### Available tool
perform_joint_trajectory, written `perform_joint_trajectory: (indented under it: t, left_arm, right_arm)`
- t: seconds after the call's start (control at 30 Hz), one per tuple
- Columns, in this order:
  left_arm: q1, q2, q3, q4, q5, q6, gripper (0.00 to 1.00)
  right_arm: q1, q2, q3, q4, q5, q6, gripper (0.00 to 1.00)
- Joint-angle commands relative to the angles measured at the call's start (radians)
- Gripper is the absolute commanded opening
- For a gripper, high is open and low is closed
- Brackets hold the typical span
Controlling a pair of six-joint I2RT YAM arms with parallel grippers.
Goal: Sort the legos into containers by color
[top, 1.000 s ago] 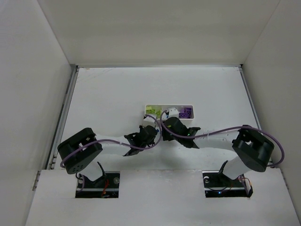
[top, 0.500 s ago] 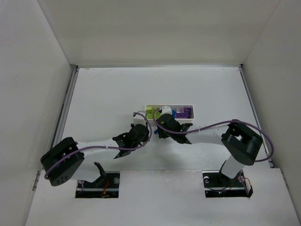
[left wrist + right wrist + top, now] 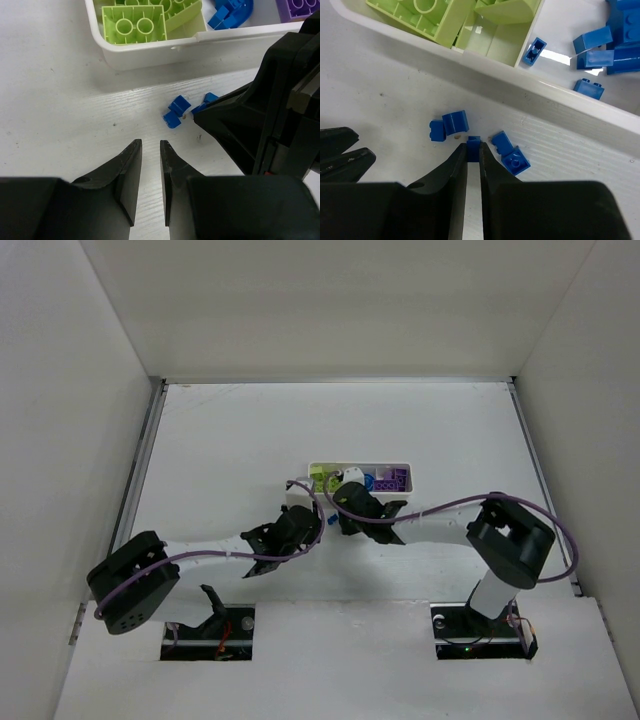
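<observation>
The white three-compartment tray (image 3: 405, 467) holds yellow-green legos (image 3: 134, 22) on the left, blue legos (image 3: 605, 45) in the middle and purple legos (image 3: 393, 480) on the right. Several loose blue legos lie on the table just in front of the tray's wall (image 3: 560, 100): a pair (image 3: 449, 125) on the left and a pair (image 3: 510, 152) on the right. My right gripper (image 3: 473, 149) is shut on one tiny blue lego (image 3: 473, 145) between them, at table level. My left gripper (image 3: 150, 145) is slightly open and empty, a little short of the left pair (image 3: 176, 111).
The two grippers (image 3: 325, 515) are close together and face each other in front of the tray's left end. The right gripper's black body (image 3: 270, 120) fills the right side of the left wrist view. White walls enclose the table (image 3: 230, 440).
Both arms have shifted left, the elbows most. The right gripper has moved up to the loose blue legos in front of the tray, and the left gripper has drawn back slightly.
</observation>
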Motion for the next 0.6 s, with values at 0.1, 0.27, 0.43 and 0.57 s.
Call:
perform_joint_trajectory:
  t: [0.1,0.27,0.43,0.57]
  left_arm:
    - [-0.016,0.038,0.042,0.040,0.009,-0.005,0.23]
    - [-0.018,0.101,0.085,0.045,0.012,0.003,0.24]
    - [-0.024,0.190,0.131,0.057,0.012,0.008,0.25]
    - [-0.026,0.232,0.155,0.059,0.012,0.015,0.25]
  right_arm:
    - [-0.001,-0.184,-0.022,0.004,0.023,0.018,0.17]
    - [-0.087,-0.294,-0.021,0.010,0.006,-0.010,0.17]
    - [-0.177,-0.230,0.043,0.028,-0.007,-0.039,0.18]
    - [-0.205,-0.187,0.076,0.030,0.008,-0.050,0.20]
